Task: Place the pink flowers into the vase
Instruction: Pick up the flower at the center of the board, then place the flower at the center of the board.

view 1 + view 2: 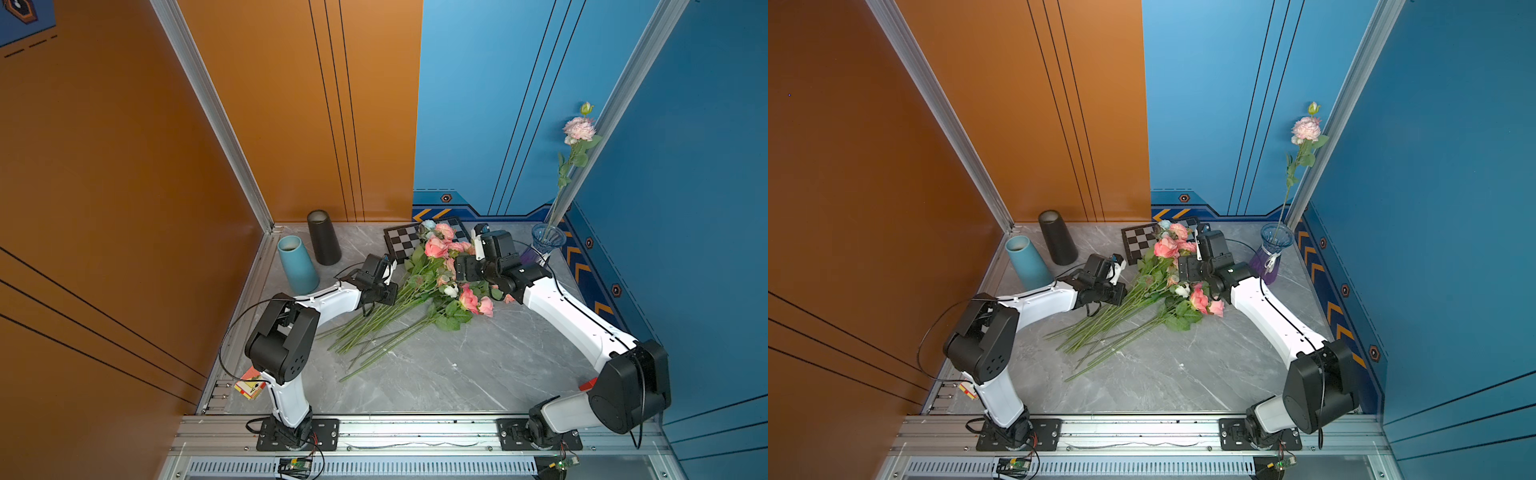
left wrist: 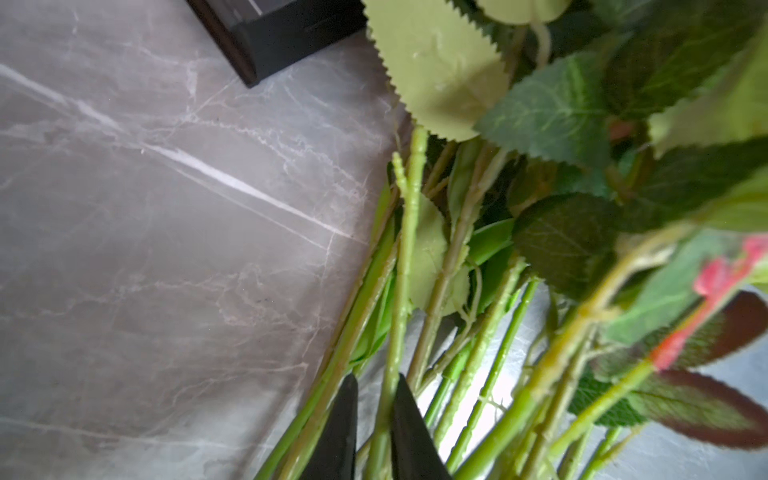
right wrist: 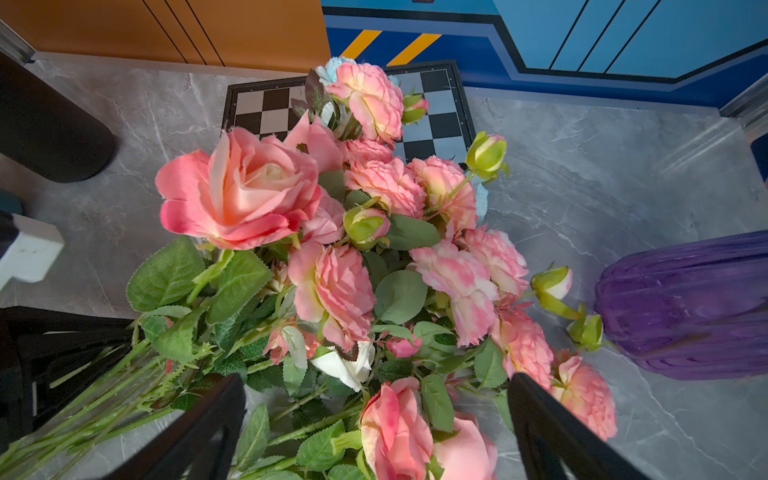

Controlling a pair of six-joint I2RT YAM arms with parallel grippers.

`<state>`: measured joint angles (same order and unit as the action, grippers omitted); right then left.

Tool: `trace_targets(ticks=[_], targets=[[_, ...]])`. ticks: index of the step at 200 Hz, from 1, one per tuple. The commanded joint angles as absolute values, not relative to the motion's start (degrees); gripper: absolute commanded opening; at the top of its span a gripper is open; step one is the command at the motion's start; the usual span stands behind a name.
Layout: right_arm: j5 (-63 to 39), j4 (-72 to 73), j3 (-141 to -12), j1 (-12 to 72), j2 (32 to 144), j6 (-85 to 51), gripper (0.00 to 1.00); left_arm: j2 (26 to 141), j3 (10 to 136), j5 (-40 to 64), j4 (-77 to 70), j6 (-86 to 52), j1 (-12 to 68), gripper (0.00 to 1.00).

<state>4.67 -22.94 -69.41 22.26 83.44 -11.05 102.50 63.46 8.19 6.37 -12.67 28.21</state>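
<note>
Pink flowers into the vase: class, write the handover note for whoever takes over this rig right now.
Left gripper: closed around one green stem in the pile; its bloom is not visible.
Right gripper: open above the blooms, holding nothing.
Artificial pink flowers: heaped on the grey marble table.
Blue-to-purple ribbed glass vase: upright in the far right corner.
Done: one pale pink long-stemmed flower stands in the vase.
Left: the other pink flowers; leave the white rose out.
</note>
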Motion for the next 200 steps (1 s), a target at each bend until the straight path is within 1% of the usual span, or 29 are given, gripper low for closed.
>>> trace_targets(ticks=[1,25,30,42,125,177,200], targets=[[4.13,-22.35,-68.82,21.89,81.61,-12.33,1.0,99.87,64.98,9.36,5.97,-11.61,28.45,0.13],[4.04,-22.37,-68.97,21.91,81.56,-12.32,1.0,98.52,65.18,9.08,6.2,-11.49,27.99,0.05],[3.95,-22.33,-68.98,21.89,81.48,-12.35,1.0,98.22,65.26,8.91,6.24,-11.5,27.92,0.01],[3.82,-22.33,-69.08,21.81,81.39,-12.4,1.0,97.24,65.37,8.44,6.33,-11.31,27.77,0.0],[1.71,-22.4,-70.86,21.8,81.57,-13.7,1.0,89.82,64.66,5.12,3.71,-6.92,27.36,0.0],[0.47,-22.37,-72.24,21.8,82.33,-14.59,1.0,87.85,64.48,6.91,3.34,-6.09,26.53,0.0],[0.04,-22.36,-72.55,21.89,82.62,-14.95,1.0,87.87,64.28,3.45,5.14,-4.9,26.36,0.0]])
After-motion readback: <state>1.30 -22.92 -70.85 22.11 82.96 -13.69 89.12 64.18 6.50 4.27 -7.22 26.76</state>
